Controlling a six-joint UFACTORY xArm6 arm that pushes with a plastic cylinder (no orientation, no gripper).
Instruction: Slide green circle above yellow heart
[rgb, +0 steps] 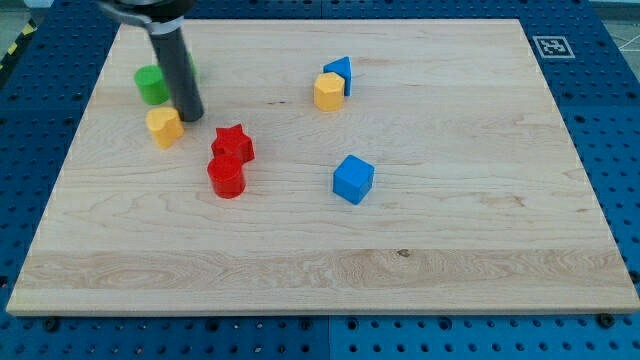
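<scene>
The green circle (152, 85) sits at the upper left of the frame, just above the yellow heart (164, 127), with my tip (192, 116) just right of both; the arm carries no gripper. Right of them on the counter (450, 240) lie a red star (232, 144) touching a red cylinder (227, 177), a blue cube (352, 179), and a yellow hexagon (327, 91) against a blue triangle (340, 70). The square marker (552, 46) at the upper right carries no readable writing.

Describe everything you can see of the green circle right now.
The green circle is a short, bright green cylinder, plastic by its look, standing flat on the wooden board near the view's top left corner. My rod passes just to its right and hides its right edge; my tip rests lower right of it, and whether the rod touches it I cannot tell. The yellow heart lies just below it, with a small gap between them. Another green block, mostly hidden behind the rod, is just right of it.
</scene>
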